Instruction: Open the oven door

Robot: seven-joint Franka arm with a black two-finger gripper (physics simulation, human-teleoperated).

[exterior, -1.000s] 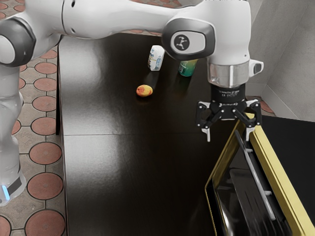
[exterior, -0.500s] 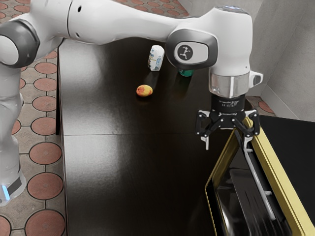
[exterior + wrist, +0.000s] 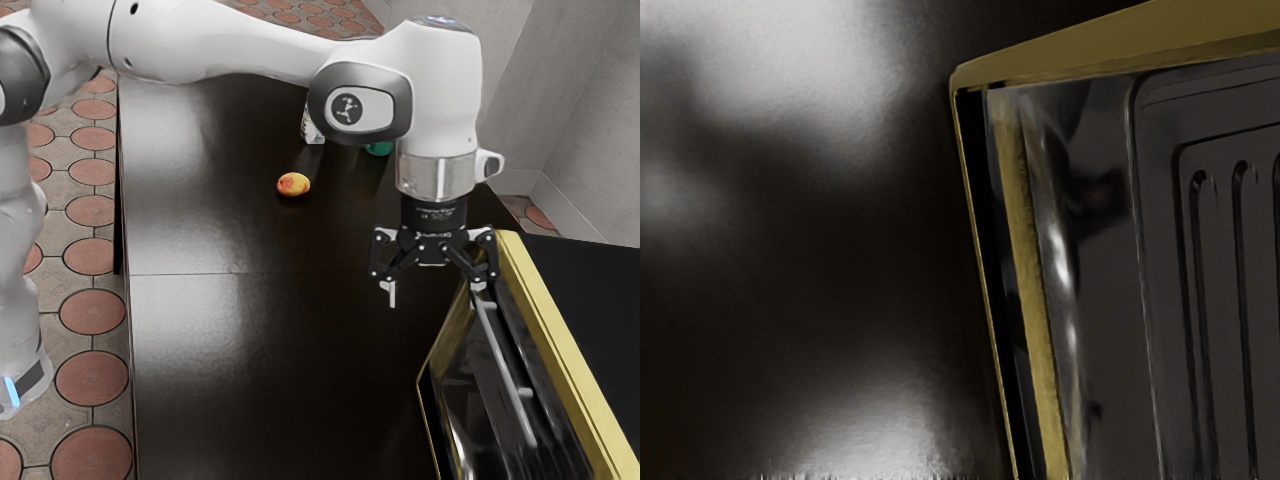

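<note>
Gripper [image 3: 436, 296] just right of centre in the exterior view, pointing down, fingers spread wide, nothing pinched between them. One fingertip down beside the upper end of the handle [image 3: 506, 370], at the top of the oven door [image 3: 480, 395]; touching or barely clear, can't tell. Other fingertip out over the dark tabletop [image 3: 200, 330]. Oven door at lower right, apparently leaning a little out from the gold frame [image 3: 560, 334]; only slightly ajar, by the look of it, with most of the swing left to do.

Step in hand, most likely: prising the door out with one finger as a hook, no grip needed. Next, draw toward the exterior view's left, then sink along the door's arc, likely hinged low. Watch for slipping off the handle's end; too straight a pull might lose the edge.
</note>
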